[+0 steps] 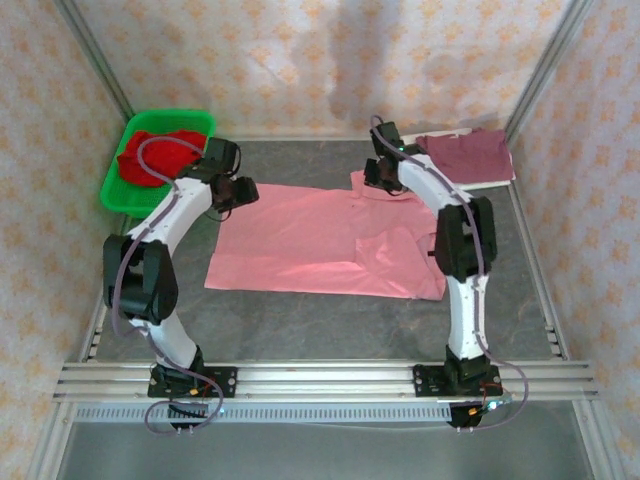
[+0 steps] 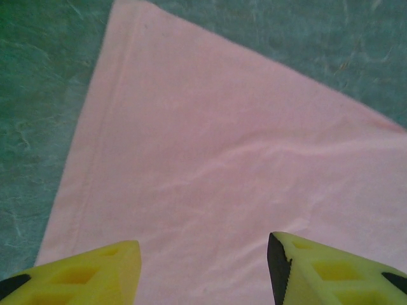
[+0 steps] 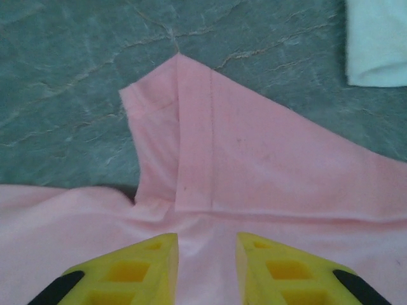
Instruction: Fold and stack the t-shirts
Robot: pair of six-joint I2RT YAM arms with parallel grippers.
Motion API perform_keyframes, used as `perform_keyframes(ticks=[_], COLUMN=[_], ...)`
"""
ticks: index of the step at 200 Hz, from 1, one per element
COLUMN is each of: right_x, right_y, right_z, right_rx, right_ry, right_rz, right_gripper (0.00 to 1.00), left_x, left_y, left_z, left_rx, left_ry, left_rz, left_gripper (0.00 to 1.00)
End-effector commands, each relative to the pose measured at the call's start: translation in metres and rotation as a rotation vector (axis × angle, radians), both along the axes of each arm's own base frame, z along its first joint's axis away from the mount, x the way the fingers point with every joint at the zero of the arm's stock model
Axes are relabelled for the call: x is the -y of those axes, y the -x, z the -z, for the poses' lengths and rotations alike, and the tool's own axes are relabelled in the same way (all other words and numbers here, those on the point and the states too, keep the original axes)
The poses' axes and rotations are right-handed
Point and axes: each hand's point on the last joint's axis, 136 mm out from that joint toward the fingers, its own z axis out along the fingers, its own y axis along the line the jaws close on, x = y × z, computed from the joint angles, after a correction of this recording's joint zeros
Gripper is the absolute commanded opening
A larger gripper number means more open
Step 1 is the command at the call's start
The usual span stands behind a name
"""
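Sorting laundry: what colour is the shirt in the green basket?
Bright red t-shirt, best in top external view.

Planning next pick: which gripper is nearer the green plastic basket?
Left. Left gripper sits just right of the green plastic basket; right gripper is across the table by the folded maroon shirt.

No readable text, labels, brands, numbers, signs

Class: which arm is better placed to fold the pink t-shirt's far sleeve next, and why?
Likely right. The right gripper sits just short of that sleeve at the far edge of the pink t-shirt; the left gripper is over a plain corner.
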Motion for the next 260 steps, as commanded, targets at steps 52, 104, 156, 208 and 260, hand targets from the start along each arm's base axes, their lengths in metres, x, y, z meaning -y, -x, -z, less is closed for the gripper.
perform_keyframes(ticks=[52, 104, 156, 208, 260], right_x=[-0.003, -0.006, -0.009, -0.005, 0.003], right_y=[-0.014, -0.029, -0.034, -0.036, -0.037], right_z=[0.045, 0.061, 0.076, 0.052, -0.003], right_rx=[-0.142, -0.136, -0.153, -0.12, -0.033], right_ry=[0.145, 0.148, 0.141, 0.155, 0.172], right_rz=[-0.042, -0.015, 0.0, 0.011, 0.026], right_gripper=[0.34, 0.37, 0.27, 0.04, 0.0], left_x=[-0.005, -0.009, -0.029, -0.047, -0.066], left_y=[-0.008, -0.038, -0.064, -0.074, -0.088], left_z=[0.017, 0.028, 0.041, 0.046, 0.054], left_rx=[-0.08, -0.11, -0.155, -0.182, -0.216], left_ry=[-0.117, -0.171, -0.187, -0.207, -0.25], left_rz=[0.028, 0.025, -0.025, -0.056, -0.087], left_gripper=[0.58, 0.64, 0.64, 0.64, 0.64])
